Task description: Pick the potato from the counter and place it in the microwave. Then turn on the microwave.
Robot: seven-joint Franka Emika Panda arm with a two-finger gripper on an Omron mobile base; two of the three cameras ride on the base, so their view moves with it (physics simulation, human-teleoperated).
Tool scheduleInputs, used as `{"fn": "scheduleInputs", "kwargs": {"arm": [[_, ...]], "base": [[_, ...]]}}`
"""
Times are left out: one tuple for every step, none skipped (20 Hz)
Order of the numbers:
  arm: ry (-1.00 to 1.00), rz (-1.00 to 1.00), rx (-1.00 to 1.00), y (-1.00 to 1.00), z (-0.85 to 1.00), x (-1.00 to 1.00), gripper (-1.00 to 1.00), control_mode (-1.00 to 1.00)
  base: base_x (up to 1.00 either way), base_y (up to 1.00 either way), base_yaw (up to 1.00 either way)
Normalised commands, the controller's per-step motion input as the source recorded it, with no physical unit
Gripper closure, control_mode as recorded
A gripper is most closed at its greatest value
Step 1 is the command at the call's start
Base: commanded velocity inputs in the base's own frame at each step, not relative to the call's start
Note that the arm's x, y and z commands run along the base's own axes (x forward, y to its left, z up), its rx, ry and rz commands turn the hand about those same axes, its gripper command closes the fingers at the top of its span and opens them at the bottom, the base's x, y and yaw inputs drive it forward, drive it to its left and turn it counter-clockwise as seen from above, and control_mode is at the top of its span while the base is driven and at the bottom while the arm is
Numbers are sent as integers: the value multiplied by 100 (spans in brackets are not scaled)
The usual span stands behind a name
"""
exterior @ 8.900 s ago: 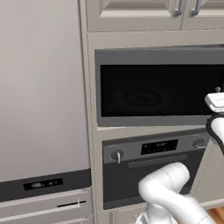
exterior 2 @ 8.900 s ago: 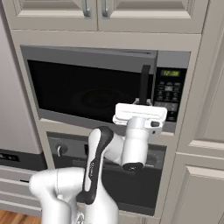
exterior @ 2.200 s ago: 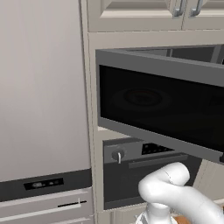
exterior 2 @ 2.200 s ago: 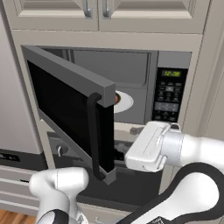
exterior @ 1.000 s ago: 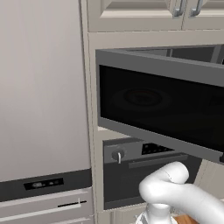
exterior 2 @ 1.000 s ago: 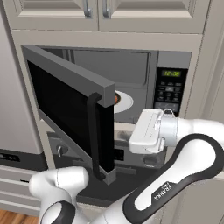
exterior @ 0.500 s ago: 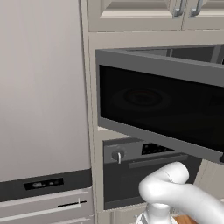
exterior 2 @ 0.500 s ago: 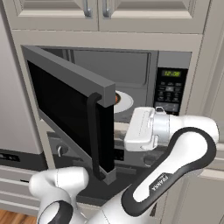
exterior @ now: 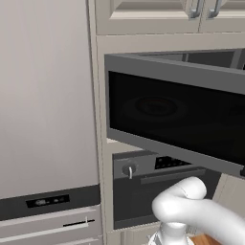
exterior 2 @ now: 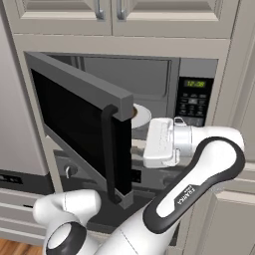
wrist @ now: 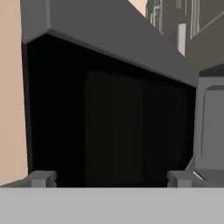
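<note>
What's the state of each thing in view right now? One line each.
microwave door: swung open, hinged at its left.
microwave: cavity exposed, white plate inside, no potato visible.
microwave display: lit.
tool: open, empty, facing the door's inner side.
oven: door closed.
upper cabinets: closed.

A fitted home kitchen.
Cream panelled cabinets (exterior 2: 114,15) frame a built-in dark grey microwave (exterior 2: 196,104) above a black knobbed oven (exterior: 143,184).
</note>
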Motion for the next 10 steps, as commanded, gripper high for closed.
{"fn": "scheduleInputs", "kwargs": {"arm": [[-2, 7, 0, 0, 0, 15, -100, -100], [-2, 7, 0, 0, 0, 9, -100, -100], [-1, 8, 0, 0, -1, 1, -100, -100], [-1, 8, 0, 0, -7, 0, -100, -100], [0, 9, 0, 8, -9, 0, -100, -100], [0, 9, 0, 26, -14, 0, -100, -100], [0, 8, 0, 39, -20, 0, -100, -100], [0, 9, 0, 35, -19, 0, -100, -100], [0, 10, 0, 32, -16, 0, -100, -100], [0, 10, 0, 32, -16, 0, -100, -100]], "base": [[0, 0, 0], [0, 0, 0], [0, 0, 0], [0, 0, 0], [0, 0, 0], [0, 0, 0], [0, 0, 0], [0, 0, 0], [0, 0, 0], [0, 0, 0]]}}
